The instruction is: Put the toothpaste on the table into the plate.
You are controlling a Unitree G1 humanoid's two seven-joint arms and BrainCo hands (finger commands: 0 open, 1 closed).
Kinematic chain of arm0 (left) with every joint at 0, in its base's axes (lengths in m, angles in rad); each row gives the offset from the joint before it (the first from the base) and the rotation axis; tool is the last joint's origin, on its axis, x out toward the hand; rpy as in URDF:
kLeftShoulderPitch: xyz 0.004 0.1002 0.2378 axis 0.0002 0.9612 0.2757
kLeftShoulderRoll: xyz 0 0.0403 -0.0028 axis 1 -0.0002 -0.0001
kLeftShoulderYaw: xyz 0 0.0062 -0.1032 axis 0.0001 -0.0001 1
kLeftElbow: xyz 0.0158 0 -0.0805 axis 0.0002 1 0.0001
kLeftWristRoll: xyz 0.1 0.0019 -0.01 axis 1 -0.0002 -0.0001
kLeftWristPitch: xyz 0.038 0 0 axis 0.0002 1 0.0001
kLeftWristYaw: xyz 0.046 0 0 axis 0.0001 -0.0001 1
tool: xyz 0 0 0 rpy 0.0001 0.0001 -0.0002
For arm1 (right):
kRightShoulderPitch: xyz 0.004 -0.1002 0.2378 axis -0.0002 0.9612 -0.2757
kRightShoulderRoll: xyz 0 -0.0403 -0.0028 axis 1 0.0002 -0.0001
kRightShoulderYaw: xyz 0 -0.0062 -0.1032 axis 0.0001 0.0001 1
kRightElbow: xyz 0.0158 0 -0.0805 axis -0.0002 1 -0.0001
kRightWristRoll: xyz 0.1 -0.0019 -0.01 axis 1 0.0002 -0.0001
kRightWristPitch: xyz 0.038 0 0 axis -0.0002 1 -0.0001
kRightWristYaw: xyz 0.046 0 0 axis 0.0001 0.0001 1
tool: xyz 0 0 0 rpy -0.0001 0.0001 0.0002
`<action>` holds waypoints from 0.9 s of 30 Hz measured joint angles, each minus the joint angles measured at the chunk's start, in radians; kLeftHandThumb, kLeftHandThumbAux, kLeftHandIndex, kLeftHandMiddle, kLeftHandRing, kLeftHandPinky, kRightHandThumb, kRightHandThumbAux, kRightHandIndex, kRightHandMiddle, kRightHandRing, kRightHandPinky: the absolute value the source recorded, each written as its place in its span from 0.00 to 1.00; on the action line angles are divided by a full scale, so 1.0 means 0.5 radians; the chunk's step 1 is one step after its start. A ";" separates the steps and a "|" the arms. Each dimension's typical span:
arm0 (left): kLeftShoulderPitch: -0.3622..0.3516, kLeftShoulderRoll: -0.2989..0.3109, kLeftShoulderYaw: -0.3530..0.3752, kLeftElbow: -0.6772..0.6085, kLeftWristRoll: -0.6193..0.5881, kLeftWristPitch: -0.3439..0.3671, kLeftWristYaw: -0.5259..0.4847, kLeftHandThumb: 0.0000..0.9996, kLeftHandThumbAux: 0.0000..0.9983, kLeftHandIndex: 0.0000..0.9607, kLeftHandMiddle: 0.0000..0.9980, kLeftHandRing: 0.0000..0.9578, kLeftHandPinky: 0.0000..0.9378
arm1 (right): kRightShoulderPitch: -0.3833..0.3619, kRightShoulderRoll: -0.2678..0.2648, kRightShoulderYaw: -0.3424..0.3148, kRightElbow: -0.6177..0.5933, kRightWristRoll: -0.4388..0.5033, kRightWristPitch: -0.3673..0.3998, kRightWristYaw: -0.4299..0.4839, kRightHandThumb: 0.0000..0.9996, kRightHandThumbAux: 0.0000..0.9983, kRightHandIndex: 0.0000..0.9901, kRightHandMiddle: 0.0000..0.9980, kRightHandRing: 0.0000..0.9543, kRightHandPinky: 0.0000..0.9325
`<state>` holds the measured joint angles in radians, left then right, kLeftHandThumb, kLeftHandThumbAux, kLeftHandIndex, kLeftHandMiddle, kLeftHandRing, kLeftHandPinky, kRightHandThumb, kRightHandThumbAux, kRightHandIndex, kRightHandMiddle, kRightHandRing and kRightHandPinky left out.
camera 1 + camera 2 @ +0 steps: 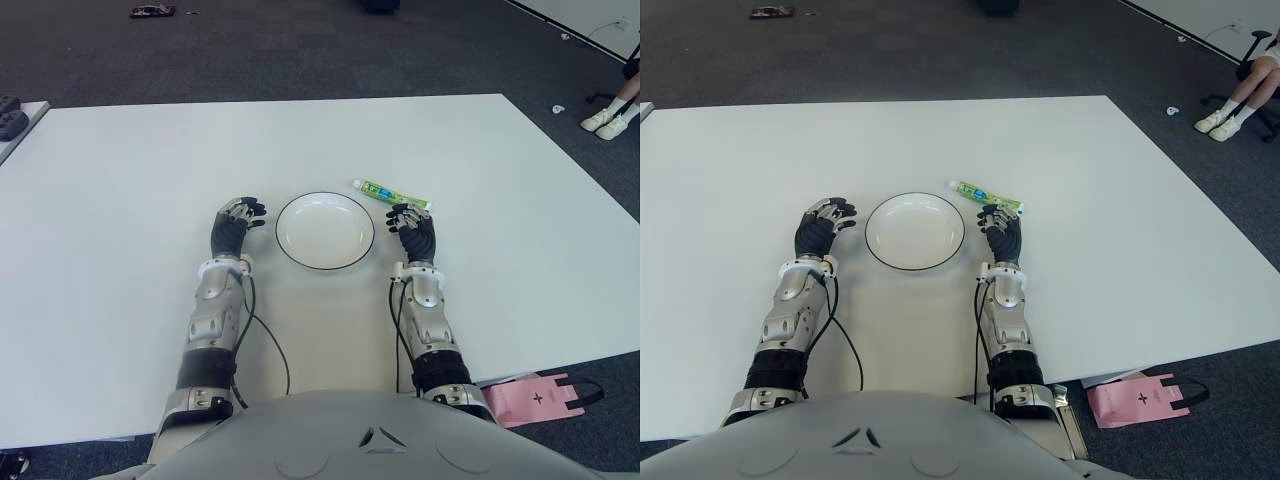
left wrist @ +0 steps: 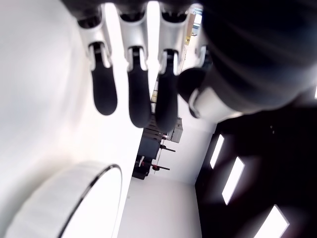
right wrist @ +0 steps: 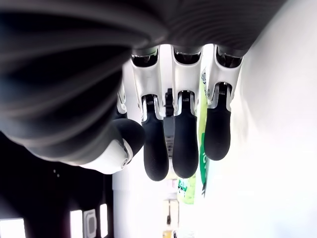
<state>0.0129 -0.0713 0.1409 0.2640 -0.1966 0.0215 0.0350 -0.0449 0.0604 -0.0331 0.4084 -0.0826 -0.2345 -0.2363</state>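
Left eye view, near edge: both forearms lie out over the white table (image 1: 120,200), 1 on each side of the plate, hands flanking it.
Left hand (image 1: 236,224): just left of the plate, fingers loosely extended, holds nothing; idle, likely kept clear of the work.
Right hand (image 1: 412,229): just right of the plate, fingers (image 3: 185,144) relaxed and spread, empty; tips sit right at the tube, so a grasp looks like the next step.
Plate (image 1: 290,250): round, shallow, glossy white with thin dark rim; empty, centred between the hands.
Toothpaste (image 1: 390,193): slim green-and-white tube with white cap, smooth plastic, lying flat on the table just past the right fingertips, near the plate's far-right rim, not in it.
Far: dark carpet floor (image 1: 300,50).
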 measured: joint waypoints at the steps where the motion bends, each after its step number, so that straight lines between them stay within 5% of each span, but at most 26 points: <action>1: 0.000 0.000 0.000 0.000 0.000 0.000 0.000 0.71 0.72 0.45 0.46 0.46 0.47 | 0.001 0.000 0.005 -0.001 -0.004 0.000 -0.003 0.70 0.73 0.43 0.52 0.54 0.55; 14: 0.000 0.000 -0.002 -0.001 0.000 0.000 0.000 0.71 0.72 0.45 0.47 0.46 0.46 | 0.054 -0.002 0.049 -0.053 -0.068 -0.025 -0.074 0.71 0.73 0.43 0.52 0.54 0.56; 27: 0.005 0.000 -0.004 -0.001 0.002 -0.008 0.000 0.71 0.72 0.45 0.47 0.46 0.46 | 0.090 -0.079 0.182 -0.034 -0.315 -0.306 -0.212 0.71 0.73 0.43 0.48 0.53 0.55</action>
<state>0.0152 -0.0712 0.1388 0.2636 -0.1957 0.0174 0.0348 0.0000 0.0207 0.0580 0.3913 -0.2403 -0.3877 -0.3421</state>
